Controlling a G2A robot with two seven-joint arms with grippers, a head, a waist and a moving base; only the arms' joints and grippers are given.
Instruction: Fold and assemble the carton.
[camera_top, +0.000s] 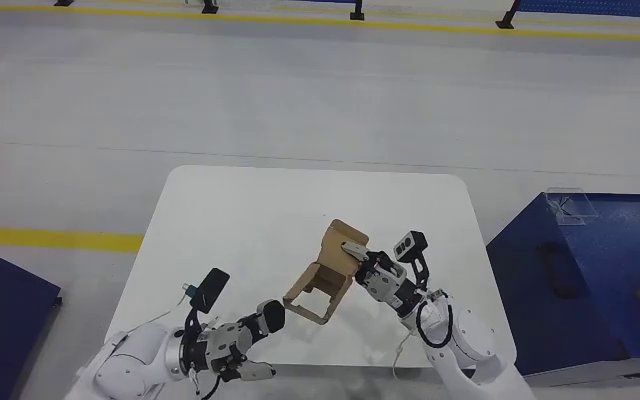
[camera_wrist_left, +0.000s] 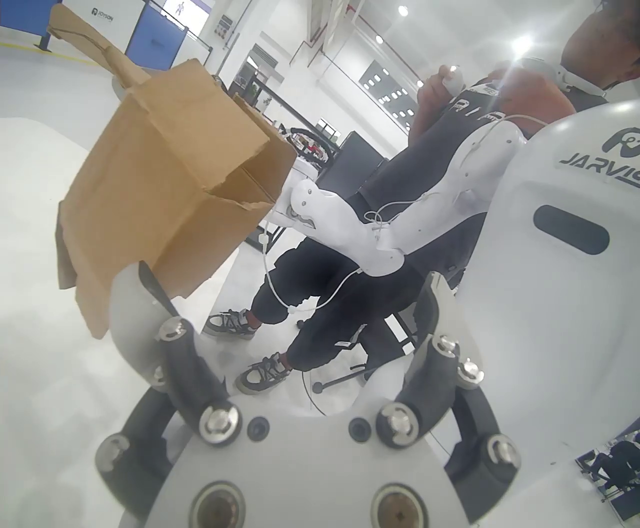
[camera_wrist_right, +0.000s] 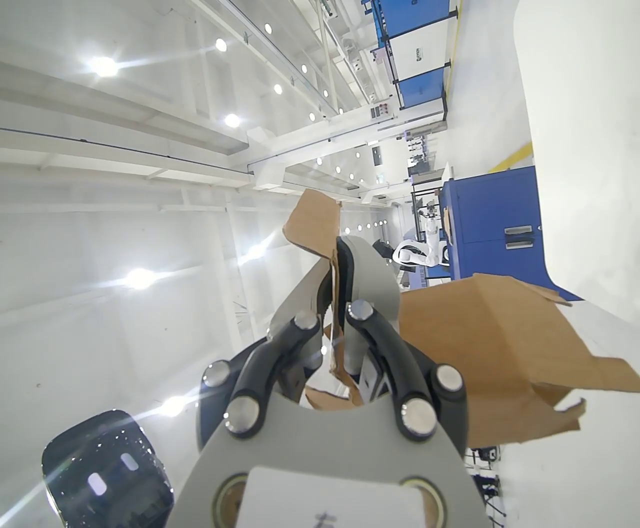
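A brown carton (camera_top: 322, 277), part-erected with its flaps loose, is held tilted above the near middle of the white table (camera_top: 250, 210). My right gripper (camera_top: 357, 257) is shut on a flap at the carton's upper right edge; in the right wrist view the gripper (camera_wrist_right: 334, 265) pinches that thin flap, with the carton's body (camera_wrist_right: 500, 345) beside it. My left gripper (camera_top: 274, 314) stands open just off the carton's lower left corner. In the left wrist view this gripper (camera_wrist_left: 290, 287) holds nothing, and one of its fingers (camera_wrist_left: 131, 295) is close under the carton (camera_wrist_left: 165, 200).
A blue cabinet (camera_top: 575, 285) stands just past the table's right edge. A blue block (camera_top: 15, 300) sits off the left side. The far half of the table is bare white surface, and both arms work near its front edge.
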